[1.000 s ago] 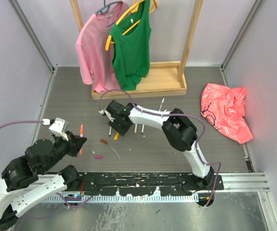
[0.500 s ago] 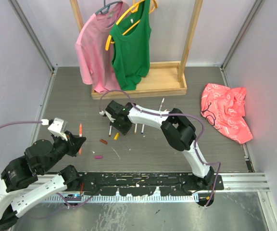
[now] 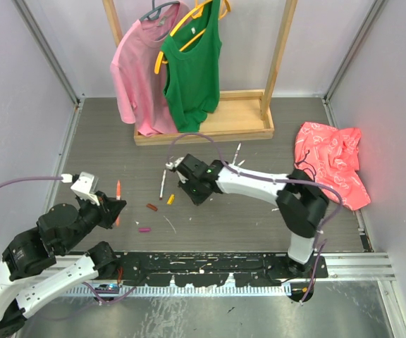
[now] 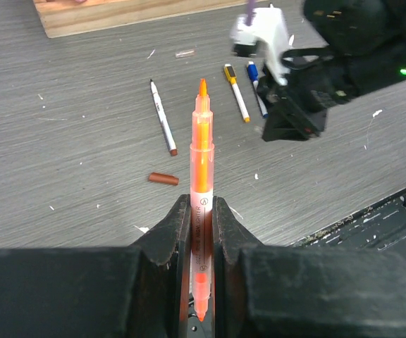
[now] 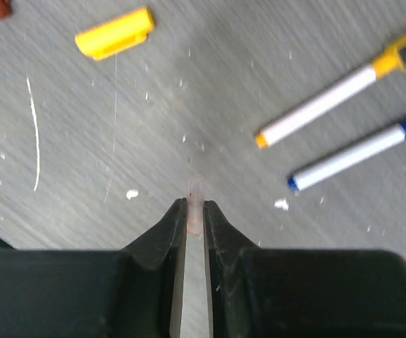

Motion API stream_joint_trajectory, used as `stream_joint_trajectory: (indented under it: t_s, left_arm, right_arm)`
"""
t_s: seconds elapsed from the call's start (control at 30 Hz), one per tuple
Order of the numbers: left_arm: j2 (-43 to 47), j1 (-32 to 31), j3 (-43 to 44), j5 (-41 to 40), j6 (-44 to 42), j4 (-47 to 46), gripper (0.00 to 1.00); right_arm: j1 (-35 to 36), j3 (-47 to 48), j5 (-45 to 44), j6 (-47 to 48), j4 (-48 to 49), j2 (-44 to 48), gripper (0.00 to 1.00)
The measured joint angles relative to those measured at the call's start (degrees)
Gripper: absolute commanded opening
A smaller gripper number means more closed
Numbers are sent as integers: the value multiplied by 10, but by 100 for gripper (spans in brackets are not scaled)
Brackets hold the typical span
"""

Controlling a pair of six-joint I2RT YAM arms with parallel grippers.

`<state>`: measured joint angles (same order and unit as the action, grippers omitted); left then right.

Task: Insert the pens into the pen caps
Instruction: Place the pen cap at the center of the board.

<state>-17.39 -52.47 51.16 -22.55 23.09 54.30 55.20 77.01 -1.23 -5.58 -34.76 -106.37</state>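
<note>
My left gripper (image 4: pixel 201 204) is shut on an orange highlighter pen (image 4: pixel 202 141), held off the table with its tip pointing away; from above the pen (image 3: pixel 118 189) shows at the left. My right gripper (image 5: pixel 195 208) is shut on a small clear pen cap (image 5: pixel 196 193) just above the table, near the middle (image 3: pixel 199 197). On the table lie a yellow cap (image 5: pixel 115 33), a yellow-tipped pen (image 5: pixel 319 107), a blue-tipped pen (image 5: pixel 351 156), a brown-tipped pen (image 4: pixel 163 116), a brown cap (image 4: pixel 163 178) and a magenta cap (image 3: pixel 144 229).
A wooden clothes rack base (image 3: pixel 217 128) stands at the back with a pink shirt (image 3: pixel 138 70) and a green top (image 3: pixel 192 67) hanging. A red cloth (image 3: pixel 330 163) lies at the right. Another pen (image 3: pixel 237 151) lies near the rack. A black rail (image 3: pixel 210 267) runs along the near edge.
My right gripper has shut on the clear cap and moved right, toward the yellow-tipped and blue-tipped pens, its arm swinging out to the right. The left gripper holds the orange pen still.
</note>
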Motion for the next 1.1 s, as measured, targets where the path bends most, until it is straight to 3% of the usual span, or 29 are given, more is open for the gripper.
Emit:
stream_joint_trajectory:
  t_s: [0.17,0.4,0.77,1.1]
  left_arm:
    - [-4,0,0,0,0,0,0]
    - [-14,0,0,0,0,0,0]
    - [-14,0,-1,-1,0,0,0]
    - [-7,0,-1,-7,0,0,0]
  right_arm:
    - [3,-128,-12,-64,26,103,16]
    - [6,-250,-25,-140,33,172,18]
    - [6,-270,-46,-160,40,174,23]
    - [6,-269,-53,-159,44,156,35]
